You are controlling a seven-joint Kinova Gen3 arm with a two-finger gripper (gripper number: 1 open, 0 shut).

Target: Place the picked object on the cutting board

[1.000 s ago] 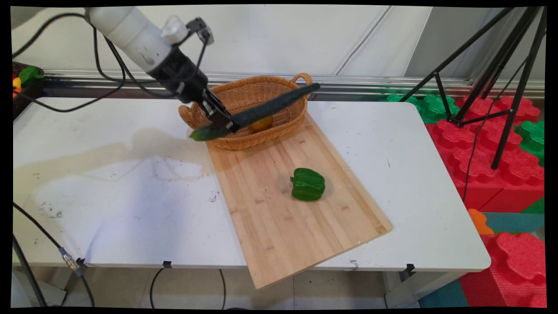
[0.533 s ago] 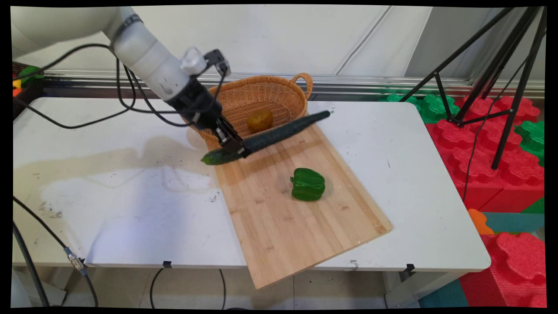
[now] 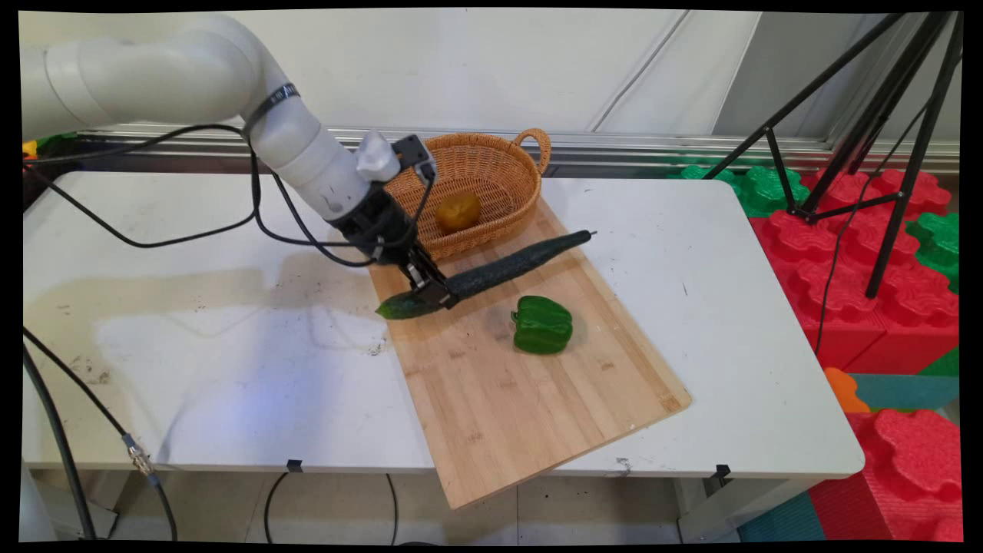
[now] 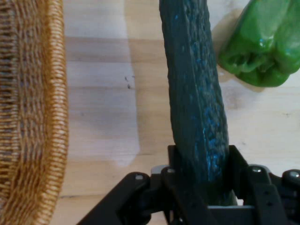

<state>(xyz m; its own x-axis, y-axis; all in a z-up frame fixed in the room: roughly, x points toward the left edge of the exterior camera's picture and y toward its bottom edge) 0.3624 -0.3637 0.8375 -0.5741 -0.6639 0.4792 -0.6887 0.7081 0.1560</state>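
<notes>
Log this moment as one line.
pincer: shut on cucumber | above cutting board | green pepper on board | basket behind

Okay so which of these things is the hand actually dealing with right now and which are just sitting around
In hand or right by it:
hand, shut on the cucumber
cutting board, under the cucumber

Sitting around:
green pepper on the board
wicker basket with a yellowish fruit inside
white table
</notes>
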